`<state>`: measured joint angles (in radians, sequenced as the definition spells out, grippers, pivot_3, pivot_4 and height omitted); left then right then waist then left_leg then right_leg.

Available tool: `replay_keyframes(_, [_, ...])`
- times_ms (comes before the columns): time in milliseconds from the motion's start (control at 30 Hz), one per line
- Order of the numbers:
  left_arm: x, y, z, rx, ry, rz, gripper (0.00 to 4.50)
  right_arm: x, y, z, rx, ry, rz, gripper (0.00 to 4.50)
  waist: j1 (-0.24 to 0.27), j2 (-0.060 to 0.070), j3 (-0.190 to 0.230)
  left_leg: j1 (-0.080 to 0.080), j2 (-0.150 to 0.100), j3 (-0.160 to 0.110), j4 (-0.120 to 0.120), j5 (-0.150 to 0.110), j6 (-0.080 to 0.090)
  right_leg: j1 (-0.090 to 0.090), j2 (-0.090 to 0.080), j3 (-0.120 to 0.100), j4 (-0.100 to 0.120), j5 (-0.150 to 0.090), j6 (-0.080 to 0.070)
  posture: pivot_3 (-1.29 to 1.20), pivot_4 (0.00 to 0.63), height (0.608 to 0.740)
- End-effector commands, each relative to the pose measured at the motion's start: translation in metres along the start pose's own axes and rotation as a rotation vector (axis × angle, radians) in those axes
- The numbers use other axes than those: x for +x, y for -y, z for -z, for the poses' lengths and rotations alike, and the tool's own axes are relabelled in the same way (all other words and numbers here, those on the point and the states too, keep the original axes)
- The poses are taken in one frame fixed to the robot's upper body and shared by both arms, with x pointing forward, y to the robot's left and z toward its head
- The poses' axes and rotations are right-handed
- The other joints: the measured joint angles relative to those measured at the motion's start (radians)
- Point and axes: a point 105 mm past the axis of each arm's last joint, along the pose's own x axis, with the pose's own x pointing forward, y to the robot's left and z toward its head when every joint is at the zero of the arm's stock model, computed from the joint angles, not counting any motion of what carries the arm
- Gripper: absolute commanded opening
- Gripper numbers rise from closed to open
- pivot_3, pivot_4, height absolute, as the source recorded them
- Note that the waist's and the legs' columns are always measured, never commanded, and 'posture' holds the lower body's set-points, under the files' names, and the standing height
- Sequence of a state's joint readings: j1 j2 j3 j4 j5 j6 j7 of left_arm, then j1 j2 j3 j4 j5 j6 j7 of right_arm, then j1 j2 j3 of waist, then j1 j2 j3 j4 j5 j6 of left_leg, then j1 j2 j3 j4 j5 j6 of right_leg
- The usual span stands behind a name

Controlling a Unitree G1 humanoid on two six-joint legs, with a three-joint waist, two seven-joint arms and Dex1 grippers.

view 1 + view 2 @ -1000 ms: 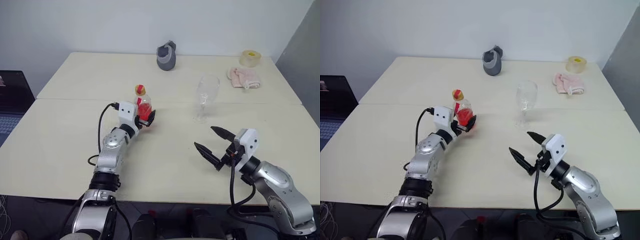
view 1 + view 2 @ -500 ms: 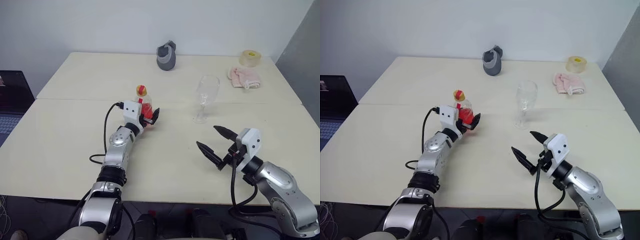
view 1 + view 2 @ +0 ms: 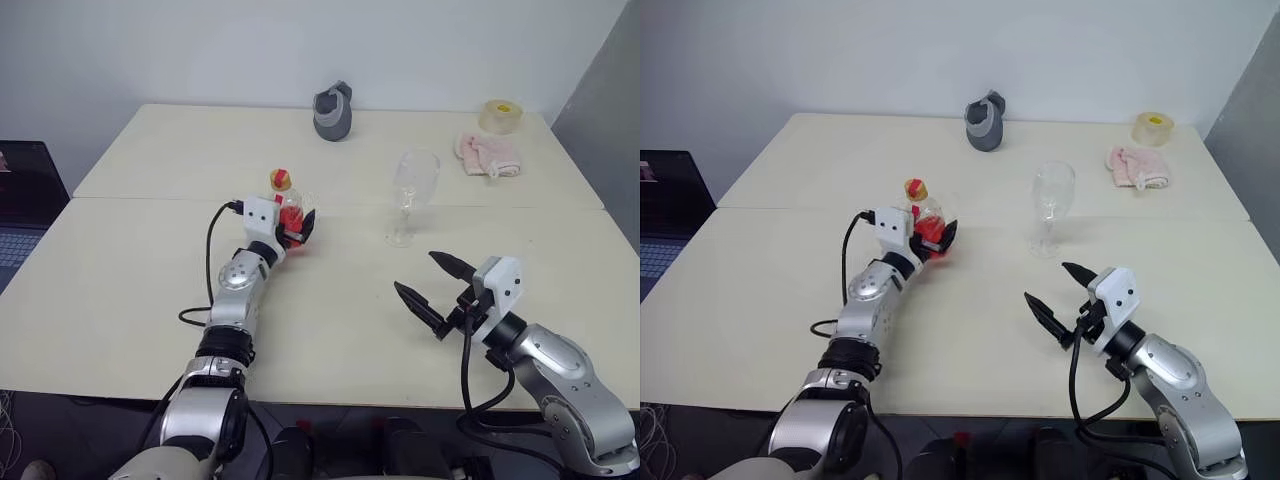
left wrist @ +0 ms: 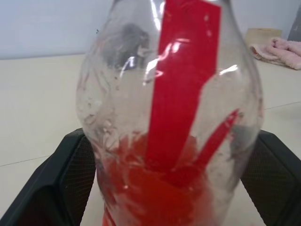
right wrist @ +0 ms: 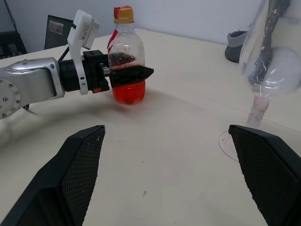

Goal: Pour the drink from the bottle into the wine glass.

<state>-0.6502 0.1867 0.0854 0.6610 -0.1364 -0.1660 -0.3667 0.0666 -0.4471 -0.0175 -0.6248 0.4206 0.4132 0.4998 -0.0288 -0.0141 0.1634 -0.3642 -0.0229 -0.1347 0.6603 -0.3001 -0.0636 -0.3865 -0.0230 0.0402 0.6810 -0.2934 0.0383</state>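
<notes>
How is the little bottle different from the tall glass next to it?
The bottle has red drink in its bottom part; the wine glass looks empty. The bottle is short with a yellowish cap on top, while the wine glass is taller, on a thin stem, with an open top. The bottle stands between the fingers of the left claw; the open right claw is near the wine glass. Both are clear and stand upright on the table.
</notes>
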Motion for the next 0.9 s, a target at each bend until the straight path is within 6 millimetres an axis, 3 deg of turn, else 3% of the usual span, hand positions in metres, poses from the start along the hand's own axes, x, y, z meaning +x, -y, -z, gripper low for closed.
replay_keyframes(33, [0.005, -0.003, -0.016, 0.024, 0.059, 0.011, 4.48, -0.002, -0.001, -0.012, -0.017, 0.044, 0.002, 4.5, 0.0, 0.0, 0.0, 0.0, 0.0, 0.0, 0.0, 0.0, 0.0, 0.0, 0.0, 0.0, 0.0, 0.0, 0.0, 0.0, 0.15, 0.74])
replay_keyframes(200, [0.008, -0.001, -0.017, 0.02, 0.07, 0.029, 4.48, -0.001, -0.001, -0.012, -0.014, 0.044, 0.006, 4.5, 0.0, 0.0, 0.0, 0.0, 0.0, 0.0, 0.0, 0.0, 0.0, 0.0, 0.0, 0.0, 0.0, 0.0, 0.0, 0.0, 0.15, 0.74])
replay_keyframes(300, [0.008, 0.0, -0.019, 0.01, 0.08, 0.037, 3.93, -0.001, -0.001, -0.012, -0.013, 0.044, 0.01, 4.5, 0.0, 0.0, 0.0, 0.0, 0.0, 0.0, 0.0, 0.0, 0.0, 0.0, 0.0, 0.0, 0.0, 0.0, 0.0, 0.0, 0.15, 0.74])
replay_keyframes(433, [0.008, -0.001, -0.019, 0.011, 0.081, 0.034, 2.71, -0.001, 0.0, -0.012, -0.013, 0.044, 0.016, 4.5, 0.0, 0.0, 0.0, 0.0, 0.0, 0.0, 0.0, 0.0, 0.0, 0.0, 0.0, 0.0, 0.0, 0.0, 0.0, 0.0, 0.15, 0.74])
replay_keyframes(500, [0.008, -0.001, -0.019, 0.01, 0.082, 0.033, 2.3, -0.001, 0.001, -0.012, -0.013, 0.045, 0.018, 4.5, 0.0, 0.0, 0.0, 0.0, 0.0, 0.0, 0.0, 0.0, 0.0, 0.0, 0.0, 0.0, 0.0, 0.0, 0.0, 0.0, 0.15, 0.74])
replay_keyframes(633, [0.009, 0.001, -0.021, 0.024, 0.083, 0.047, 1.92, 0.002, 0.001, -0.014, -0.016, 0.049, 0.016, 4.5, 0.0, 0.0, 0.0, 0.0, 0.0, 0.0, 0.0, 0.0, 0.0, 0.0, 0.0, 0.0, 0.0, 0.0, 0.0, 0.0, 0.15, 0.74])
replay_keyframes(733, [0.011, 0.011, -0.036, 0.035, 0.094, 0.116, 1.92, 0.017, 0.009, -0.024, -0.047, 0.038, 0.039, 4.5, -0.003, 0.0, 0.0, 0.0, 0.0, 0.0, 0.0, 0.0, 0.0, 0.0, 0.0, 0.0, 0.0, 0.0, 0.0, 0.0, 0.15, 0.74])
replay_keyframes(900, [0.012, 0.048, -0.059, 0.041, 0.08, 0.357, 1.92, 0.062, 0.012, -0.07, -0.038, 0.118, -0.015, 4.5, -0.003, -0.001, 0.001, -0.001, 0.0, -0.001, 0.0, 0.0, -0.001, -0.002, 0.001, 0.0, 0.0, 0.001, 0.0, 0.0, 0.15, 0.74])
